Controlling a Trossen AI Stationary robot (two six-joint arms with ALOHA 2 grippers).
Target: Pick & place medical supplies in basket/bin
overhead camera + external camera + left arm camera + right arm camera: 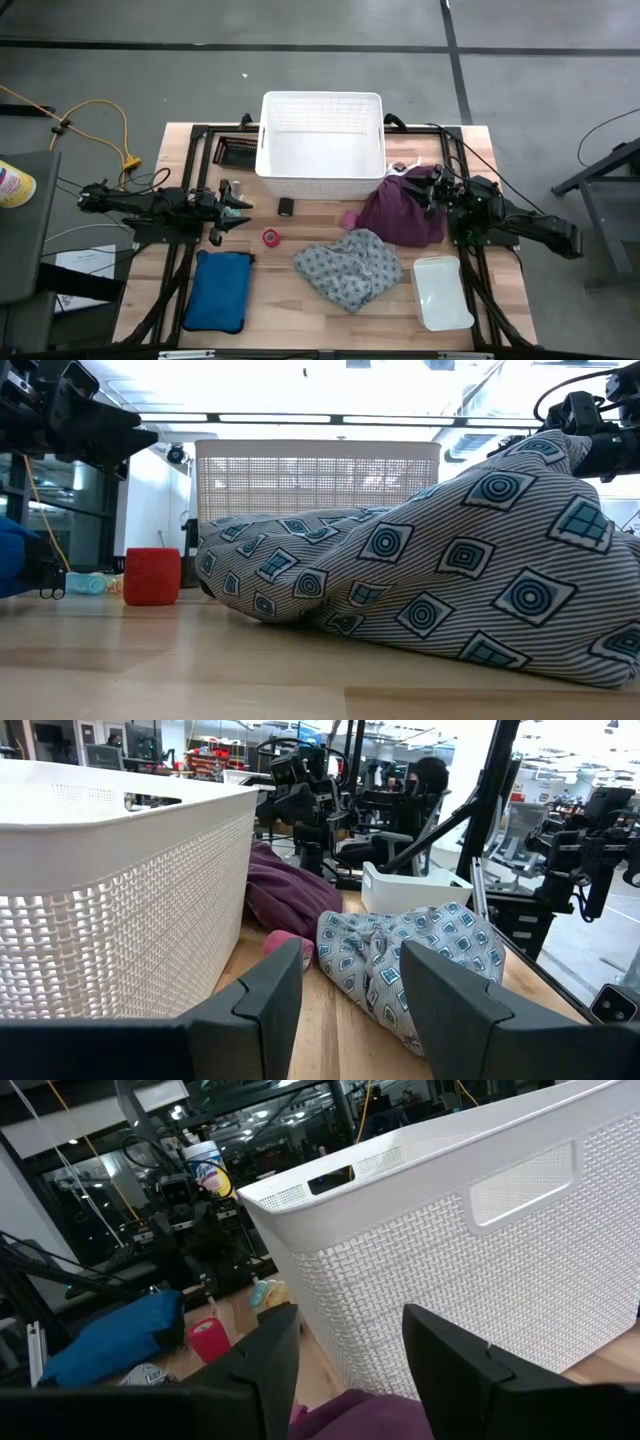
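The right tool point(432, 192) sits over the purple cloth point(400, 215), its hold unclear; the left tool point(240, 208) waits released. Next, I judge: lift it into the white basket point(322, 175).

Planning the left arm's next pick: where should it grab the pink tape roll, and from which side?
Come straight down on the pink tape roll, fingers across its round wall. It stands on its flat end in open table, apart from the grey patterned cloth, just ahead of the open left gripper.
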